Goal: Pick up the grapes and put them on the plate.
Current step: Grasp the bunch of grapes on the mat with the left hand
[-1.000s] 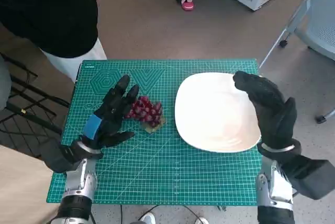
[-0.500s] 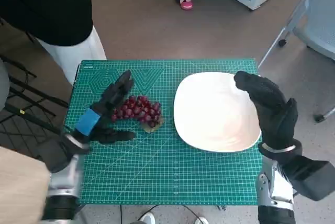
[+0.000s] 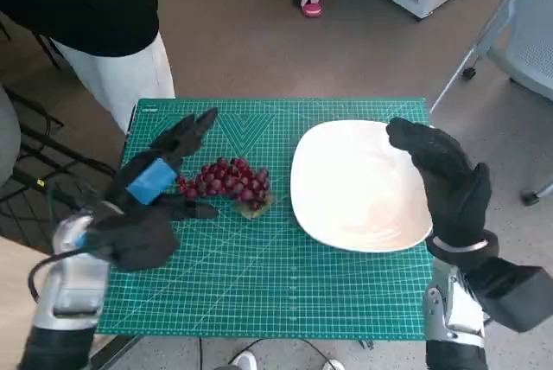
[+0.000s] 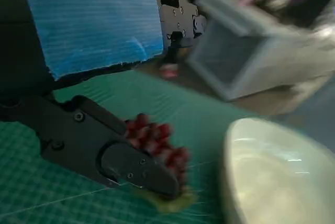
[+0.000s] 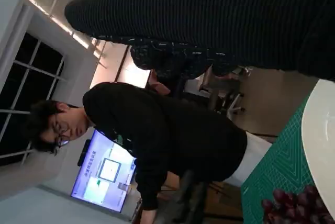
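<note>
The green mat [image 3: 285, 292] carries the white plate [image 3: 359, 184] toward its right edge. My right hand [image 3: 445, 184] hovers over the plate's right rim, fingers apart, holding nothing. My left hand [image 3: 160, 181] flanks the grapes [image 3: 226, 181] left of centre, fingers spread. I'm mid-reach; next I must close around the bunch.

So the table's covered by a green cutting mat [image 3: 285, 292] with a white grid. On the mat: a bunch of red grapes [image 3: 226, 182] just beside the left hand [image 3: 155, 184], and a white plate [image 3: 354, 188] right under the right hand [image 3: 445, 180]
</note>
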You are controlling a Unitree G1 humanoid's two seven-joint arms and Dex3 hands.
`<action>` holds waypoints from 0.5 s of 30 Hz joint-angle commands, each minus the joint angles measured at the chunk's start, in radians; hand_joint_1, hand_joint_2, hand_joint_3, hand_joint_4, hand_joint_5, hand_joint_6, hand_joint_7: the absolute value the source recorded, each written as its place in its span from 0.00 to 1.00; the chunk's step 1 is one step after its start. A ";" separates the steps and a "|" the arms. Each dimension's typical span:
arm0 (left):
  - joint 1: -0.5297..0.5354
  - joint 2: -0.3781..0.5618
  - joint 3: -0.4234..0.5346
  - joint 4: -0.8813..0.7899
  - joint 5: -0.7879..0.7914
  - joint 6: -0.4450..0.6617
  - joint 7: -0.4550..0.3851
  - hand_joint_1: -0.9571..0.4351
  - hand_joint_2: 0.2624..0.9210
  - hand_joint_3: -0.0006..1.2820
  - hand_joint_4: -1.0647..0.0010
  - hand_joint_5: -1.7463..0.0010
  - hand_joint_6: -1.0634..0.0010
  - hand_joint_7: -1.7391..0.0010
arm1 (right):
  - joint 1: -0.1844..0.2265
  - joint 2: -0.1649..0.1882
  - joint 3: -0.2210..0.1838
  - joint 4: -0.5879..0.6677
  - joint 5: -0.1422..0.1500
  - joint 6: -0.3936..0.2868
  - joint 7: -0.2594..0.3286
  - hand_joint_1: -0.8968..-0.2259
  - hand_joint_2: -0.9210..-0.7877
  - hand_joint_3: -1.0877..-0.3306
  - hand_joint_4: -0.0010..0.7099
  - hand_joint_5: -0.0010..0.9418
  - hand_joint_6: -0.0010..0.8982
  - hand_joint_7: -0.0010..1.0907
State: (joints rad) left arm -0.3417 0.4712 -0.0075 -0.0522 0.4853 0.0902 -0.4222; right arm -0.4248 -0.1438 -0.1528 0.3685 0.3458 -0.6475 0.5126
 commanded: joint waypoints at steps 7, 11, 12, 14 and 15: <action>-0.062 -0.001 -0.124 -0.008 0.145 0.187 0.011 0.57 0.68 0.00 1.00 1.00 0.85 0.99 | 0.021 0.003 0.000 0.009 -0.010 0.005 -0.007 0.38 0.00 0.44 0.45 0.00 0.00 0.33; -0.079 0.005 -0.156 0.008 0.173 0.216 0.007 0.57 0.68 0.00 1.00 1.00 0.84 0.99 | 0.022 0.003 -0.001 0.010 -0.008 0.006 -0.006 0.38 0.00 0.44 0.45 0.00 0.00 0.33; -0.083 0.006 -0.162 0.012 0.175 0.221 0.004 0.56 0.68 0.00 1.00 1.00 0.84 0.99 | 0.022 0.002 -0.001 0.011 -0.007 0.006 -0.005 0.38 0.00 0.44 0.45 0.00 0.00 0.33; -0.088 0.010 -0.171 0.016 0.178 0.228 -0.001 0.55 0.68 0.00 1.00 1.00 0.84 0.99 | 0.022 0.002 -0.002 0.011 -0.006 0.006 -0.003 0.38 0.00 0.44 0.45 0.00 0.00 0.33; -0.091 0.012 -0.175 0.018 0.178 0.231 -0.003 0.55 0.68 0.00 1.00 1.00 0.84 0.99 | 0.023 0.002 -0.002 0.012 -0.005 0.005 -0.003 0.38 0.00 0.44 0.45 0.00 0.00 0.33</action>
State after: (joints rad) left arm -0.4107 0.4684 -0.1651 -0.0456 0.6500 0.3056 -0.4155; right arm -0.4235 -0.1432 -0.1531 0.3685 0.3463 -0.6479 0.5119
